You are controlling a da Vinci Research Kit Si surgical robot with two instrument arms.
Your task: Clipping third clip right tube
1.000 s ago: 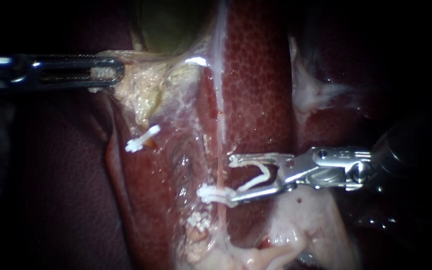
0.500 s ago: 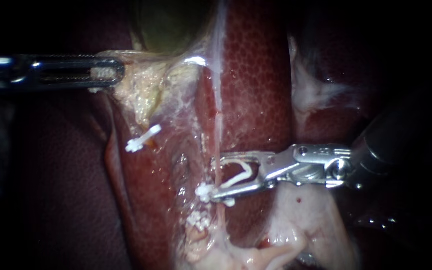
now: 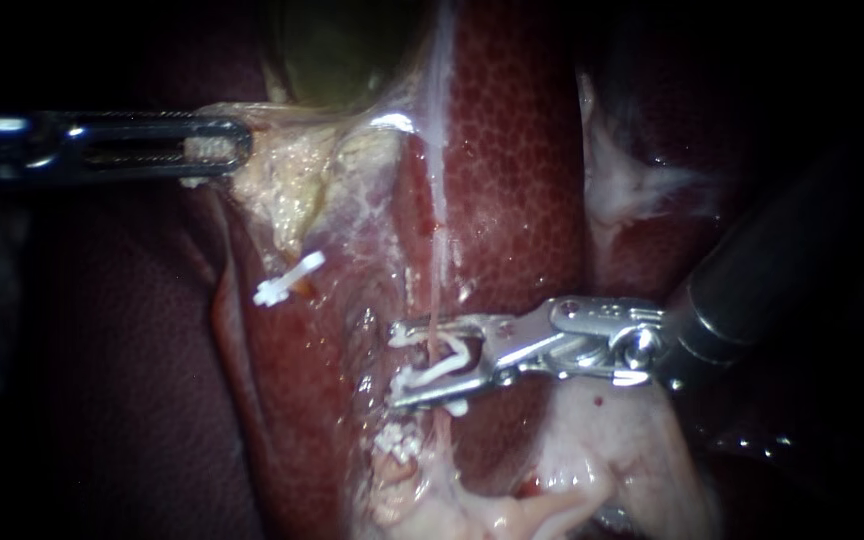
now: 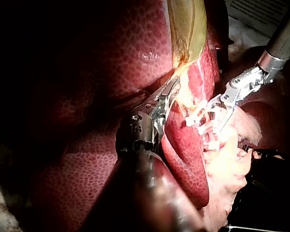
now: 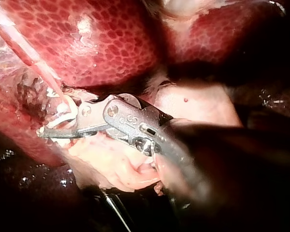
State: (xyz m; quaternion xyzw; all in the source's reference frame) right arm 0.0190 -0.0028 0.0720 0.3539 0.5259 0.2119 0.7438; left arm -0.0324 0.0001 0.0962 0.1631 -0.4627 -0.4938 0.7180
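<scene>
Jaws of the right instrument pinch a white clip, its legs straddling the thin right tube that runs down over the liver, while the left instrument is clamped on pale tissue under the gallbladder's lower edge.

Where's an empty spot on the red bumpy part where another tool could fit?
Bare: the speckled dark-red liver above the right instrument, between the thin pale tube and white fatty tissue. Crowded: where that instrument holds a white plastic clip around the tube.
</scene>
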